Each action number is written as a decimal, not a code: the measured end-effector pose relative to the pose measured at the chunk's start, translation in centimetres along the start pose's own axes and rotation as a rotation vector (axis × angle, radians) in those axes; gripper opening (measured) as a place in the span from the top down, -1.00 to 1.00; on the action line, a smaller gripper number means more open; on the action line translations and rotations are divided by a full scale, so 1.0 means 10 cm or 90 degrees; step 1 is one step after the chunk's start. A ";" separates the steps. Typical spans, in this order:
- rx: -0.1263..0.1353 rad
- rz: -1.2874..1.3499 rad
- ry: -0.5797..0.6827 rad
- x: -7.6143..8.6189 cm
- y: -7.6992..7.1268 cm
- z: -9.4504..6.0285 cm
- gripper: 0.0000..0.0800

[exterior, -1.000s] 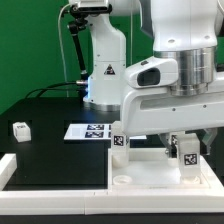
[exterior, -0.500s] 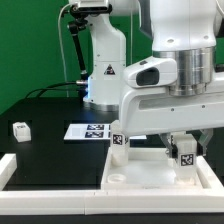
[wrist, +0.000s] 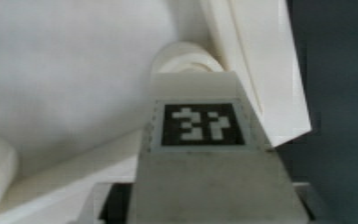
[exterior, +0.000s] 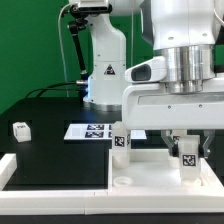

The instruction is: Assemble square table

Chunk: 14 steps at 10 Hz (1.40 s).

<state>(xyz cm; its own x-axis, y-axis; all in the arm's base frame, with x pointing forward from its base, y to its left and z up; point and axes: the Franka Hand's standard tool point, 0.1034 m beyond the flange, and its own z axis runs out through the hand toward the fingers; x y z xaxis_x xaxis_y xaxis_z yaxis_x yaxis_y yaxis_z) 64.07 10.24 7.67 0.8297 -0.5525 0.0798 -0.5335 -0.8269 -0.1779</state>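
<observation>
Three short white plastic block legs bearing black-white tags are showing. Item one, the gripped leg [exterior: 186,166], is standing upright on the white plastic square top [exterior: 150,180] toward the exterior view's right; the two-finger gripper [exterior: 187,150] is clenching its sides. The wrist view is showing it beside the raised rim [wrist: 247,60], a round corner socket [wrist: 190,62] just beyond. Item two, the standing leg [exterior: 120,142], is rising at the top's corner on the exterior view's left. Item three, the loose leg [exterior: 20,129], is lying on the black tabletop [exterior: 60,150], well apart. Step in hand, seemingly: seating the gripped leg in its socket. Next move is calling for turning it home while keeping it plumb.
</observation>
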 end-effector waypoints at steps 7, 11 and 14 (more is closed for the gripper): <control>-0.018 0.406 0.013 -0.03 0.10 0.01 0.27; -0.029 0.652 0.056 -0.11 0.13 -0.01 0.26; -0.048 0.816 0.055 -0.19 0.02 0.00 0.26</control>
<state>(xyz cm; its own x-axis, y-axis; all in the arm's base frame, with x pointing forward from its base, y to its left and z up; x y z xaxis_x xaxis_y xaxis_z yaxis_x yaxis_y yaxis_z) 62.35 11.15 7.45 -0.2917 -0.9556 -0.0418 -0.9482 0.2946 -0.1190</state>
